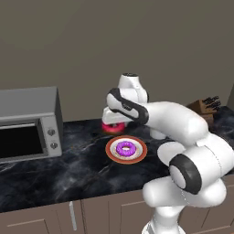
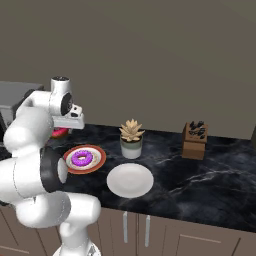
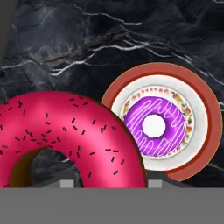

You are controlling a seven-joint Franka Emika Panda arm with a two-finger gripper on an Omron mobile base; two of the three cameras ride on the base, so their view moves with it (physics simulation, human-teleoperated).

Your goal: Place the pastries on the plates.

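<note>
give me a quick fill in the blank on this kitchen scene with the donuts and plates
1. The purple donut lies on the plate with the ____ rim.
2. The plain white plate holds ____ donut.
3. The gripper is closed on the ____ donut.
4. A potted succulent stands on the counter between the patterned plate and the ____ block.

Missing words: orange-brown; no; red-pink; knife

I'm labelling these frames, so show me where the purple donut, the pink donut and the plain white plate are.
purple donut (image 3: pixel 154 125): hand view, on its frosted ring, left of the hole.
pink donut (image 3: pixel 65 127): hand view, on the sprinkled top of its ring.
plain white plate (image 2: pixel 130 180): right base view, on its bare centre.
</note>
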